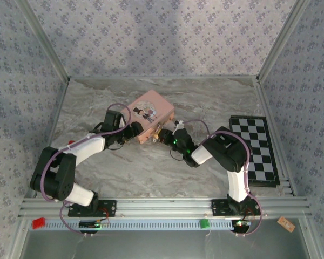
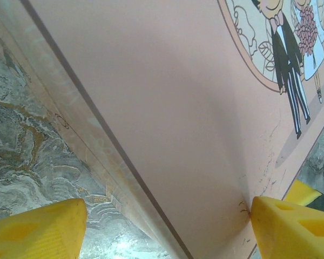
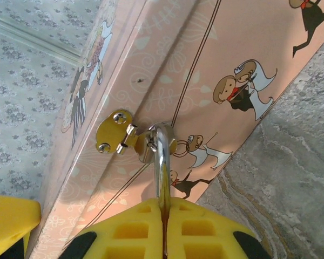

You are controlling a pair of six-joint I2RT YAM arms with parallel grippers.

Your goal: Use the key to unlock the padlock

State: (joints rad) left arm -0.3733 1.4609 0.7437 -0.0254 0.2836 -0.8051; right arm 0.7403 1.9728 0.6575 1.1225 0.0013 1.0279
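Mostly hidden, the one padlock (image 3: 161,162) hangs from the clasp (image 3: 114,132) of the single pink tin (image 3: 232,32) on the counter (image 3: 297,162); the right jaws clench its lower end, body concealed. Meanwhile the left jaws stand spread, straddling the tin's edge.

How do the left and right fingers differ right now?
Spread: the left fingers stand wide apart, while the right fingers are pressed together.
What they are on: the left fingers straddle the pink tin, while the right fingers appear to pinch the padlock by its shackle, which is hooked in the tin's clasp.
Shared: both pairs are yellow and work at the same tin.
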